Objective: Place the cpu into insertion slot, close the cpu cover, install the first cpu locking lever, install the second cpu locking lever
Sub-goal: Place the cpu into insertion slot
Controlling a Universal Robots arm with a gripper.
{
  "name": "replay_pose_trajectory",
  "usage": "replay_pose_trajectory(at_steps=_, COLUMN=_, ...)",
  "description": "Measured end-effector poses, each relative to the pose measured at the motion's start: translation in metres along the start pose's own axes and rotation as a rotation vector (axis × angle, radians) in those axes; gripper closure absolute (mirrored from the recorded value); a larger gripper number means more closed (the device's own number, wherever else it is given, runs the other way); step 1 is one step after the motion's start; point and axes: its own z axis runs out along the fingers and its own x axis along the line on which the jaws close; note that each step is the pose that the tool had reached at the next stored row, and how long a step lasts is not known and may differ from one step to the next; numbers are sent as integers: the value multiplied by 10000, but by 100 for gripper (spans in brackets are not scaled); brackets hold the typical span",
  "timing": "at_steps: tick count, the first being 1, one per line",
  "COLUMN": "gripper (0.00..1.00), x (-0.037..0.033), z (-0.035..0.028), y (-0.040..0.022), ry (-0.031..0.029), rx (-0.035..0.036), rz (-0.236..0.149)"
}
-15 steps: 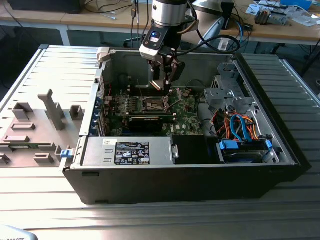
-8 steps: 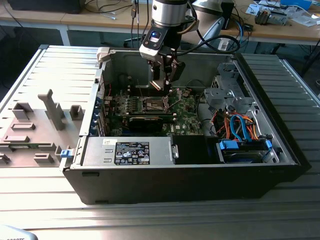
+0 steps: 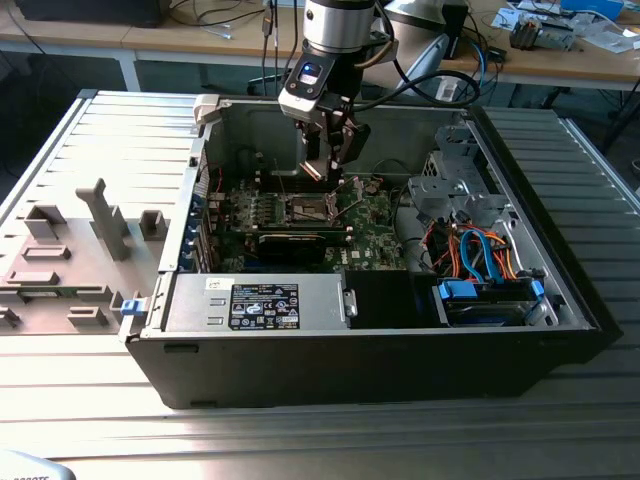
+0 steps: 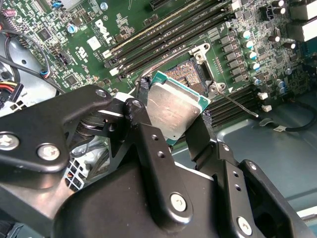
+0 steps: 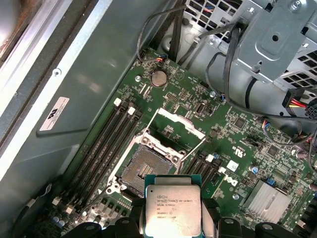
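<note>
My gripper hangs inside the open computer case, shut on the cpu by two opposite edges. The cpu's grey-silver top faces the first wrist view. In the second wrist view, the cpu sits tilted between the black fingertips. The bare insertion slot lies on the green motherboard just beyond the chip, apart from it. The cpu cover, a silver frame with a window, stands hinged up past the slot. A thin locking lever sticks out beside the socket.
Black memory slots run along both sides of the socket. A metal drive cage with orange and blue cables stands at the exterior view's right. The power supply lines the near wall. Grey fixtures sit outside the case.
</note>
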Motion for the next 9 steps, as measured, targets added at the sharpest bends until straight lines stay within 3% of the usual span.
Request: replay_pose_trajectory(at_steps=9, gripper=45, x=0, z=0, y=0, ry=2, rx=2, rz=56)
